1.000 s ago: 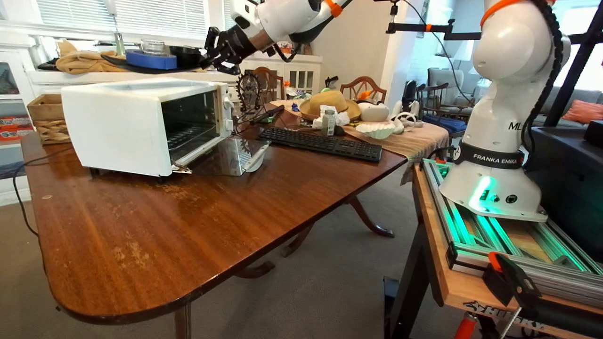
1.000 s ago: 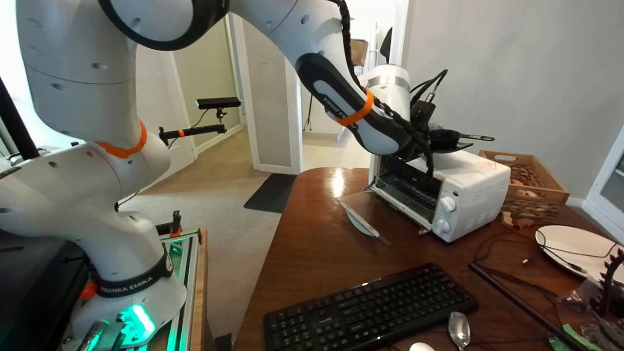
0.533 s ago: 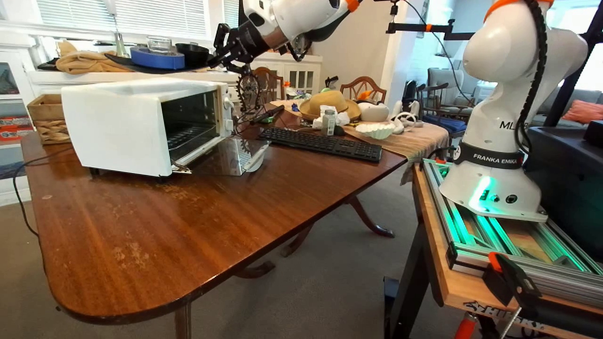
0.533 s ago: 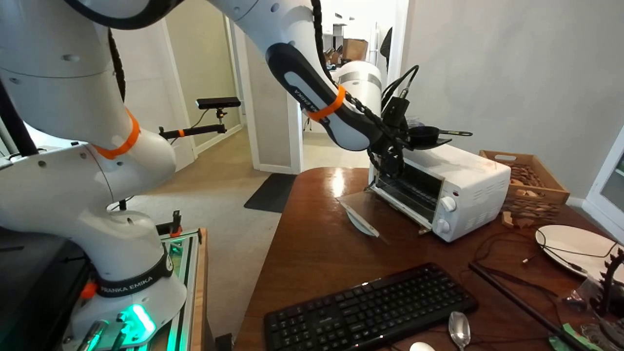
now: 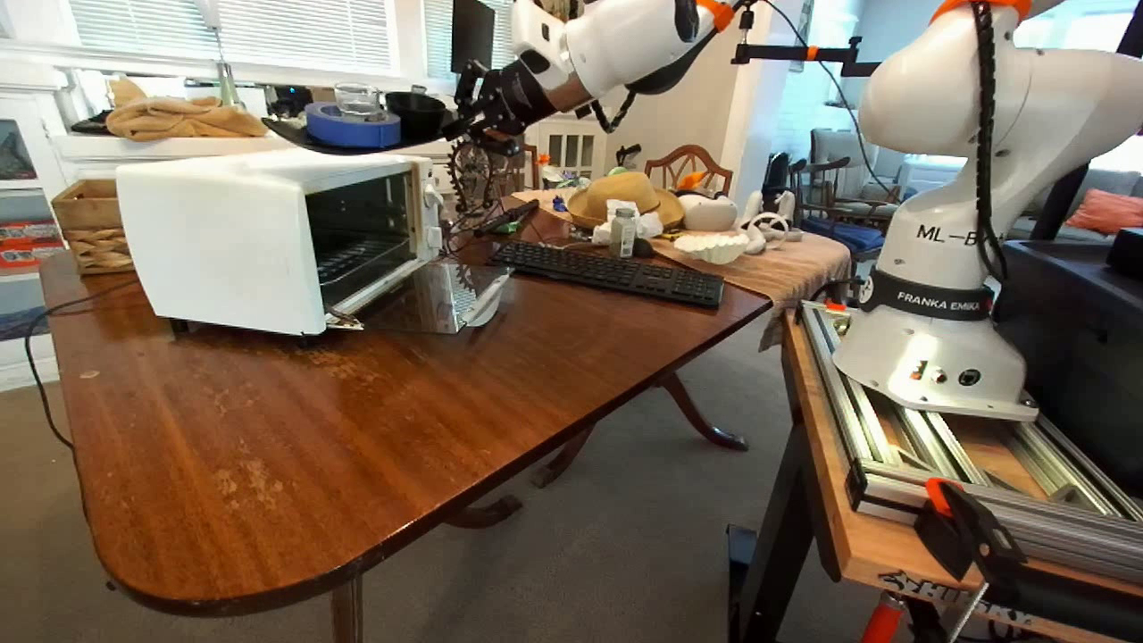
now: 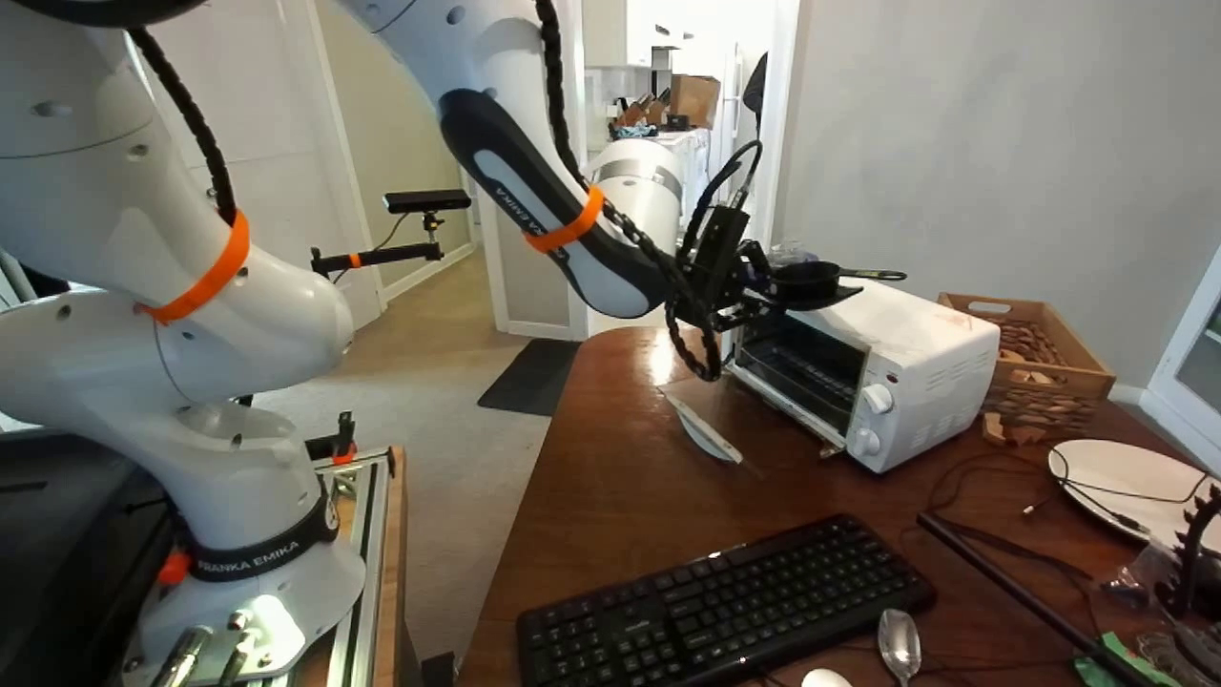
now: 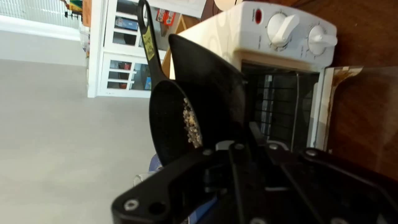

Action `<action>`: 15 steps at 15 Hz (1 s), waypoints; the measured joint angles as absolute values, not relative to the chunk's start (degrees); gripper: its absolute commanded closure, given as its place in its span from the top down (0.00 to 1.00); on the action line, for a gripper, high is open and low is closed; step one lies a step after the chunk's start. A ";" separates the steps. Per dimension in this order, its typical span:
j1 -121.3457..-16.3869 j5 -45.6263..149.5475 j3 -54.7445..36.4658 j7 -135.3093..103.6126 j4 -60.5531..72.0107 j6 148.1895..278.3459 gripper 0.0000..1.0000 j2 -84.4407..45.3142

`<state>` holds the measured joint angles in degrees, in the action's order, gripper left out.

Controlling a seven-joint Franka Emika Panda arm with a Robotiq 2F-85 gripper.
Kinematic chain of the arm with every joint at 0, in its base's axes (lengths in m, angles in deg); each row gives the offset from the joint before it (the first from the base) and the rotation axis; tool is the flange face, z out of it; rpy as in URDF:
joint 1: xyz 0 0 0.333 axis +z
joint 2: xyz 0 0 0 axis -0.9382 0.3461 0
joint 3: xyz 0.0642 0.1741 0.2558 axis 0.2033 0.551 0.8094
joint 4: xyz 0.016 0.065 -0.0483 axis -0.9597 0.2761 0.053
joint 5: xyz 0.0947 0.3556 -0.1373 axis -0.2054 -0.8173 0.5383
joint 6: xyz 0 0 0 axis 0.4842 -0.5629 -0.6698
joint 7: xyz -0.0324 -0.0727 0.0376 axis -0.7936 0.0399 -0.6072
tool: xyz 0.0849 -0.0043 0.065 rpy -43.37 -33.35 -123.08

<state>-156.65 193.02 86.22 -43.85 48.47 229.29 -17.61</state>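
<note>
In an exterior view, left to right: a basket (image 5: pixel 94 225) at the wooden table's (image 5: pixel 357 420) far left corner; a white toaster oven (image 5: pixel 223 246), door lowered, near the table's left edge; a black tray (image 5: pixel 287 134) in mid-air, apparently higher than the oven top, a blue roll (image 5: pixel 357 132) around its middle, a glass (image 5: pixel 357 100) on or just behind that, a small pan (image 5: pixel 416 116) toward its right edge; the gripper (image 5: pixel 457 128), jaws narrow, pinching that edge. Lifting the loaded tray looks done; it is not yet set down; since the earlier frame, tray and gripper have shifted rightward.
</note>
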 measured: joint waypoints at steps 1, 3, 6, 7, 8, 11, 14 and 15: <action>-160.72 193.02 90.10 -43.37 50.81 226.64 0.02 -16.68; -167.70 192.99 96.72 -41.69 55.45 222.13 0.02 -13.70; -175.28 192.92 103.94 -39.40 62.38 218.07 0.02 -7.47; -177.13 192.90 105.54 -39.05 64.48 217.59 0.02 -5.43; -178.22 192.90 106.26 -38.53 66.29 216.85 0.02 -3.41; -179.46 192.79 105.54 -36.82 71.42 212.80 0.02 3.36; -181.62 192.71 103.68 -40.17 71.84 212.46 0.07 4.62; -182.35 192.71 103.23 -41.01 71.67 212.46 0.07 4.62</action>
<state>-182.35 192.71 103.23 -41.01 71.67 212.46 4.62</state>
